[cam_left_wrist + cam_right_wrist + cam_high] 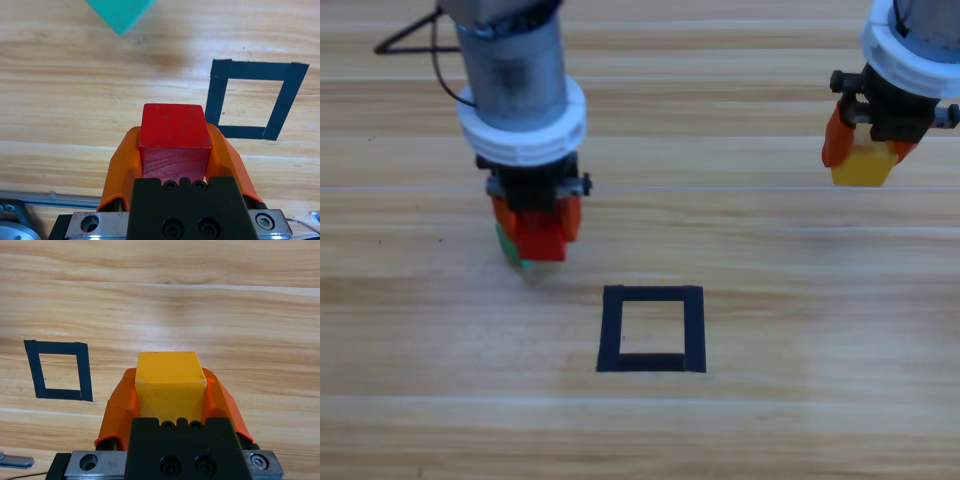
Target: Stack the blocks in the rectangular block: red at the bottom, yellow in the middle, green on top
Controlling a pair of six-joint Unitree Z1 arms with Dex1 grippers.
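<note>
Your left gripper point(535, 225) is pinching the small bright red cube point(174, 132) up-left of the black tape square outline point(652, 329) on the wooden table point(820, 400), with the teal-green cube point(120, 12) lying just beyond. Your right gripper point(865, 150) is clamping the small yellow cube point(170, 382) far to the upper right.
</note>
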